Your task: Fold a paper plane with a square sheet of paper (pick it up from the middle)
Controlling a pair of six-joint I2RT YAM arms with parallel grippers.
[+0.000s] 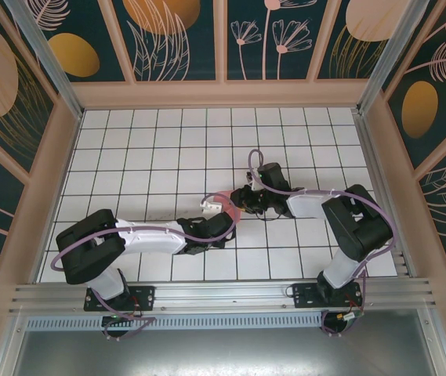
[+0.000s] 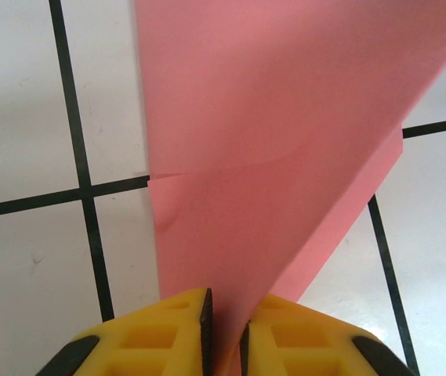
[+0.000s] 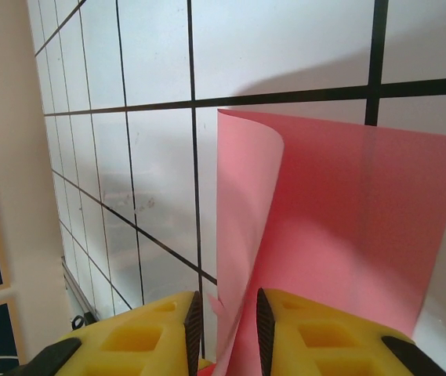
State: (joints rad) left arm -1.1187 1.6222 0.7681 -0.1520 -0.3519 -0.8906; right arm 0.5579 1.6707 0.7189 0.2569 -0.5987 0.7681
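paper (image 2: 285, 117): plain salmon-pink | table (image 1: 168, 157): white, black grid | gripper fingers (image 2: 152, 337): yellow

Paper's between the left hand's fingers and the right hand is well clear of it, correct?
Not quite. The right hand is not clear: the paper runs up between its fingers, as the right wrist view shows. The left hand does have the paper between its fingers, as you said.
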